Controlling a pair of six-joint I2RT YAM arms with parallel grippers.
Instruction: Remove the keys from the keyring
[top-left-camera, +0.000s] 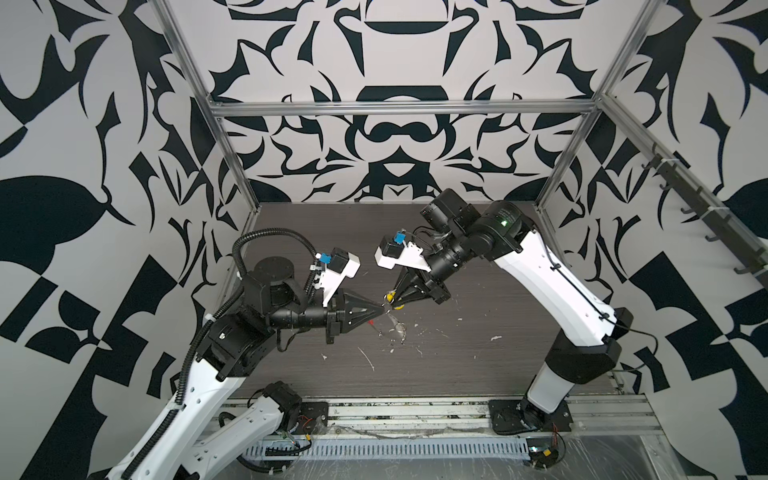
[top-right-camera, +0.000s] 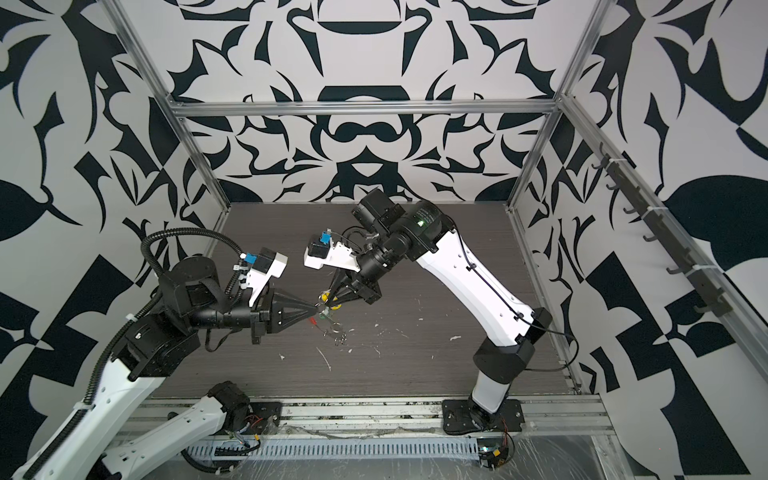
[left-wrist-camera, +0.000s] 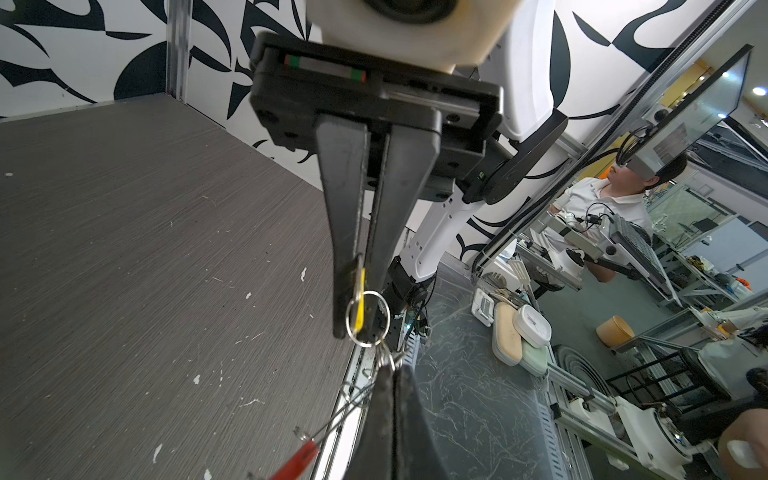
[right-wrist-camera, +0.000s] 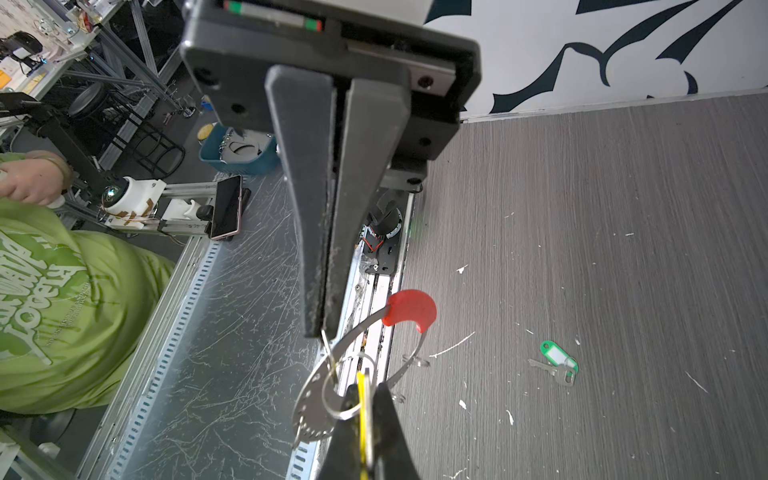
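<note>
1. Nearest, a metal rail (top-left-camera: 415, 415) runs along the front edge. Both arms' bases are bolted to it.
2. Behind the rail lies the dark grey table (top-left-camera: 478, 365), scattered with white flecks (top-left-camera: 368, 359).
3. The green key (right-wrist-camera: 559, 361) lies flat on the table, free of the keyring (right-wrist-camera: 309, 395) and well apart from it in the right wrist view. Its silvery blade points away from the green head.
4. The keyring is held up over the middle of the table. Its thin grey hoop droops toward the table, with the red sleeve (top-left-camera: 371, 322) (right-wrist-camera: 409, 311) over one arc. Small silver rings (left-wrist-camera: 384, 351) bunch where it is gripped. Whether its lowest part touches the table I cannot tell.
5. The left gripper (top-left-camera: 382, 307) (right-wrist-camera: 318, 330) reaches in from the left of both top views. Its jaws are clenched on the keyring at that bunch of rings.
6. Just beyond, the right gripper (top-left-camera: 390, 296) (left-wrist-camera: 359, 332) comes in from the right, its tips almost meeting the left one's. Its jaws are clamped on the yellow key (top-left-camera: 398, 307) (right-wrist-camera: 362, 399), seen edge-on between the fingers. A silver ring threaded through that key links it to the keyring.
7. Farthest back stands the wall (top-left-camera: 395, 62), patterned in black and white and framed by metal bars.
</note>
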